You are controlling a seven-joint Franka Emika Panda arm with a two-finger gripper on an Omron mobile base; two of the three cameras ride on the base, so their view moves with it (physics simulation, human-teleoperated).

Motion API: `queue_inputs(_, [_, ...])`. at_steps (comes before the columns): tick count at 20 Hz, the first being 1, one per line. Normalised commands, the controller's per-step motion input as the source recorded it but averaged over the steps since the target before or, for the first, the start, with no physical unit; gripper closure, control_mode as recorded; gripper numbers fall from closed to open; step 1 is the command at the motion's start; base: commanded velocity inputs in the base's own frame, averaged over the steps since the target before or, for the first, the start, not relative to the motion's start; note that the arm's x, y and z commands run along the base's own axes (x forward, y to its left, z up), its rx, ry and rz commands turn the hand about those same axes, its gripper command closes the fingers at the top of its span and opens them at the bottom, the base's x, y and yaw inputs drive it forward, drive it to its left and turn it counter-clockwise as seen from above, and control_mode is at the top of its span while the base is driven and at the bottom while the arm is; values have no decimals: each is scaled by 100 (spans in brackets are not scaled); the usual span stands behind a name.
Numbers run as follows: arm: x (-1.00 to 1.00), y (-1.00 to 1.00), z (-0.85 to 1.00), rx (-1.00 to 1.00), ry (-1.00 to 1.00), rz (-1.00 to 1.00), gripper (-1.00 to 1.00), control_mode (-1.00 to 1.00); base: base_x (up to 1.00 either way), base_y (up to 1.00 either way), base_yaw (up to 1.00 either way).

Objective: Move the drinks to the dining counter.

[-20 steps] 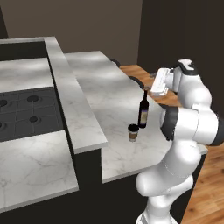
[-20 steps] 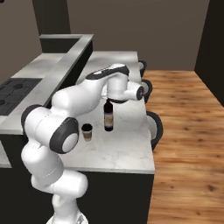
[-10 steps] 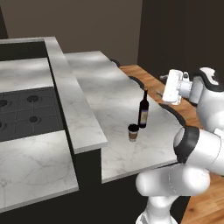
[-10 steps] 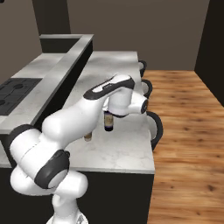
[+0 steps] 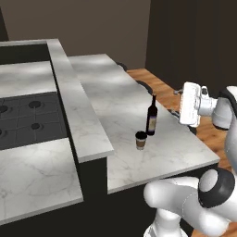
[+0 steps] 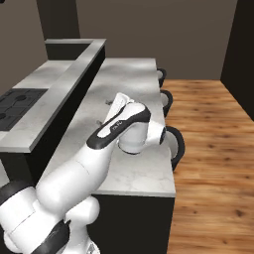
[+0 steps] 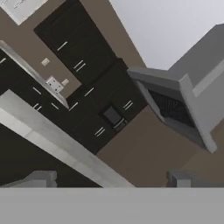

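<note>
A tall dark wine bottle (image 5: 151,116) with a pale label stands upright on the white-grey marbled dining counter (image 5: 111,88), near its right edge. Just in front of it to the left stands a brown paper cup (image 5: 140,140) with a dark lid. My gripper (image 5: 181,102) hangs in the air to the right of the bottle, apart from it, above the counter. In the hand view its fingertips (image 7: 42,177) stand wide apart, open, with nothing between them. In the right base view my own arm covers the spot on the dining counter (image 6: 130,74) where both drinks stand.
A raised narrow ledge (image 5: 74,106) runs along the counter's left side, with a black cooktop (image 5: 28,120) beyond it. Dark stools (image 6: 173,144) line the counter's right edge above the wooden floor (image 6: 213,163). The hand view looks up at dark wall cabinets (image 7: 83,57) and a range hood (image 7: 183,105).
My hand has swung right, away from the top of the wine bottle, and now hangs above the counter. The bottle and the cup have not moved.
</note>
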Motion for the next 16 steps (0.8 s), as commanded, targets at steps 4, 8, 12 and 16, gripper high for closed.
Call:
queue_inputs(4, [-35,29,0,-9,-2,25,-100,-100,0,0,0])
queue_inputs(8, [-16,16,0,-4,0,10,-100,-100,0,0,0])
queue_inputs(12, [-1,2,0,0,0,1,-100,100,0,0,0])
queue_inputs(16, [0,0,0,0,0,0,-100,100,-12,0,6])
